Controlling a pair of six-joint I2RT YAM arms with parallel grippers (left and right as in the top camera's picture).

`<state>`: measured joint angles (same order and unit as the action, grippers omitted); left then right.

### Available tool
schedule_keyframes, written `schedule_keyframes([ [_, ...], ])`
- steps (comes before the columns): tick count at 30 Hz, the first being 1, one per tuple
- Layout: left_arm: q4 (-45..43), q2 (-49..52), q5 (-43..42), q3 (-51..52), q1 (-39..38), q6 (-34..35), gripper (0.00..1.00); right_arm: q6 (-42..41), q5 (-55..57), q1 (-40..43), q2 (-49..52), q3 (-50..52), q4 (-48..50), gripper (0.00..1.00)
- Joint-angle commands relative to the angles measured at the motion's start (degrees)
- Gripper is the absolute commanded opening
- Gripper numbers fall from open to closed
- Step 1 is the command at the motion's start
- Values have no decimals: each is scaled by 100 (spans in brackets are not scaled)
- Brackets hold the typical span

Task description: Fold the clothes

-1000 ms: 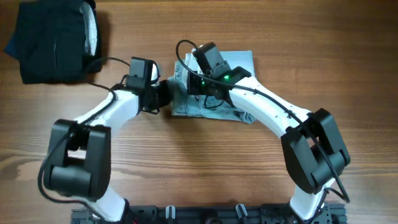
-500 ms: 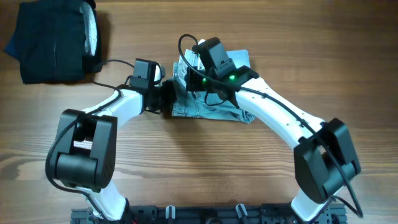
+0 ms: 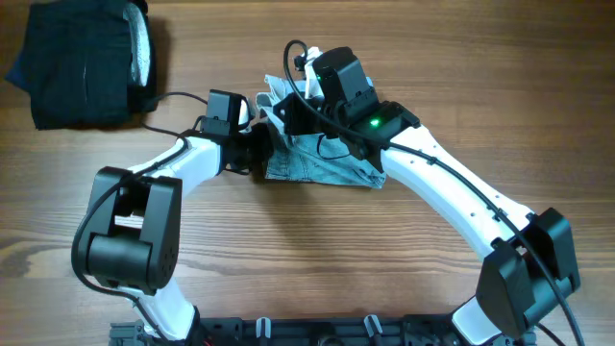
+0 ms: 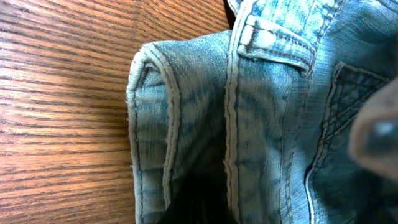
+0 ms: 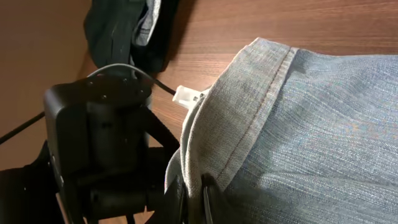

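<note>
The light blue denim shorts (image 3: 327, 169) lie bunched in a partly folded heap at the table's middle. My left gripper (image 3: 264, 152) is at their left edge, shut on the fabric. Its wrist view shows the waistband, a belt loop and a pocket of the shorts (image 4: 261, 112) close up, with denim closed around a dark finger (image 4: 196, 208). My right gripper (image 3: 286, 108) is shut on a hemmed edge of the shorts (image 5: 311, 124) and holds it lifted over the heap's far left side; the pinch shows in the right wrist view (image 5: 200, 196).
A black folded garment with a pale lining (image 3: 86, 62) lies at the far left corner and also shows in the right wrist view (image 5: 124, 25). The left arm's wrist (image 5: 99, 143) and its cable sit right beside the right gripper.
My right gripper has moved away from me and up, lifting the denim edge; the heap's far right corner has drawn in to the left. My left gripper has edged right, still on the left edge.
</note>
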<state>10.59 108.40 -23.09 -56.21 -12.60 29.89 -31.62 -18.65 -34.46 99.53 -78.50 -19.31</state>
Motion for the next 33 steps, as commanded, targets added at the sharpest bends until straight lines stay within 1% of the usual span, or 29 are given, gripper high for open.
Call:
schedule_keyframes([
  [1,59,306,-31,81,-61,61,4,15,-269,-42,-190,-153,-31,4],
  [2,74,232,-28,79,-35,59,4,15,-179,-42,-190,-153,-92,16],
  [3,79,103,-28,79,0,59,4,15,-63,-42,-190,-153,-157,54],
  [4,79,-85,-28,81,46,55,4,15,-28,-42,-190,-153,-203,70],
  [5,96,-334,-26,81,94,39,4,17,-22,-42,-190,-153,-240,75],
  [6,129,-595,-24,81,136,35,4,17,-22,-42,-190,-153,-243,76],
  [8,269,-981,63,81,203,37,4,15,-22,-42,-190,-153,-238,76],
  [10,634,-1427,396,81,286,35,4,17,-22,-42,-190,-153,-236,79],
  [12,1069,-1836,811,81,356,-50,4,20,-22,-39,-190,-153,-236,78],
  [13,1215,-1987,927,81,372,-118,4,22,-17,-39,-190,-153,-238,75],
  [14,1357,-2142,1040,81,385,-118,4,31,48,-39,-190,-153,-254,65],
  [15,1464,-2284,1108,81,389,-118,4,59,168,-39,-190,-153,-295,30],
  [16,1539,-2420,1123,81,389,-118,4,59,426,-39,-190,-153,-393,4],
  [18,1644,-2691,1119,81,387,-118,4,59,1075,-28,-190,-153,-710,4],
  [21,1801,-2911,1121,81,387,-118,4,61,1399,216,-192,-153,-1156,4],
  [23,1928,-2979,1119,81,387,-120,4,50,1338,538,-205,-153,-1397,4],
  [25,1989,-2992,1117,81,382,-118,4,61,957,1067,-216,-153,-1716,5],
  [26,1991,-2992,1117,81,382,-118,4,63,866,1202,-216,-153,-1786,4],
  [29,1989,-2992,1115,81,382,-116,4,372,632,1777,-216,-153,-2131,4],
  [30,1987,-2992,1117,81,382,-116,9,490,614,1985,-216,-153,-2310,5],
  [31,1982,-2990,1115,81,382,-118,41,496,614,2085,-216,-153,-2417,4],
  [32,1961,-2990,1073,81,382,-120,100,636,614,2184,-216,-153,-2516,4],
  [33,1939,-2986,966,81,382,-229,100,671,614,2229,-216,-153,-2562,4],
])
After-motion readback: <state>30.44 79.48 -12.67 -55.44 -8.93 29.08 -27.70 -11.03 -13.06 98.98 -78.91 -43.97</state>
